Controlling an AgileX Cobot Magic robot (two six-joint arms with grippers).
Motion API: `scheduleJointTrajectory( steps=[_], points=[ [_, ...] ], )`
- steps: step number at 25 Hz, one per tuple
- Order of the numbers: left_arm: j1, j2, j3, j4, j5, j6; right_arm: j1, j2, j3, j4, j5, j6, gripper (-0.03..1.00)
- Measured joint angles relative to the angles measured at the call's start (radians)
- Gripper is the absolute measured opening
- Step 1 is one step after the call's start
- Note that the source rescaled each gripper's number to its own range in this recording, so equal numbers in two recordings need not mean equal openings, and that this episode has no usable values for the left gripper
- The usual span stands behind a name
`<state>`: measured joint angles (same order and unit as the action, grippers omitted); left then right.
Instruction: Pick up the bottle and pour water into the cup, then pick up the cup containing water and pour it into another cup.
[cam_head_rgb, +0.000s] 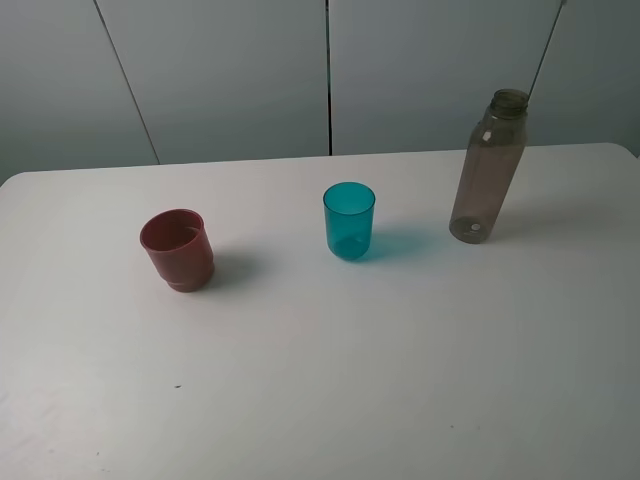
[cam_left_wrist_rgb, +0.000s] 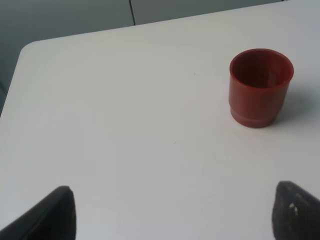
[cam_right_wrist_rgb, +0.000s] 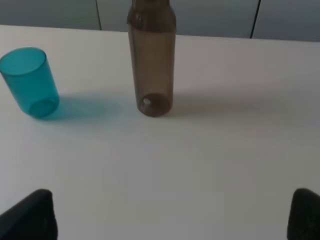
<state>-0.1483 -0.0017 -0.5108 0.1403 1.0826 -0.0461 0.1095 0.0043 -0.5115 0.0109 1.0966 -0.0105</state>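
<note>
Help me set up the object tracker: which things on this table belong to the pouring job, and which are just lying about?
Belong to the job:
- bottle, uncapped, upright at the right
- teal cup, upright in the middle
- red-brown cup, upright at the left

Just lying about:
- nothing else stands on the white table; only a tiny dark speck near the front

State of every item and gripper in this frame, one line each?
bottle: upright, uncapped, not held.
teal cup: upright, not held, no water visible.
red-brown cup: upright, not held, looks empty.
left gripper: open, holding nothing.
right gripper: open, holding nothing.
</note>
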Motion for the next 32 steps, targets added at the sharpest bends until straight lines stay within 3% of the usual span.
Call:
scheduleJointTrajectory(
  steps=[32],
  points=[
    [0.000, 0.000, 0.000, 0.000, 0.000, 0.000, 0.000, -0.001, 0.000, 0.000, 0.000, 0.010, 1.00]
  ],
)
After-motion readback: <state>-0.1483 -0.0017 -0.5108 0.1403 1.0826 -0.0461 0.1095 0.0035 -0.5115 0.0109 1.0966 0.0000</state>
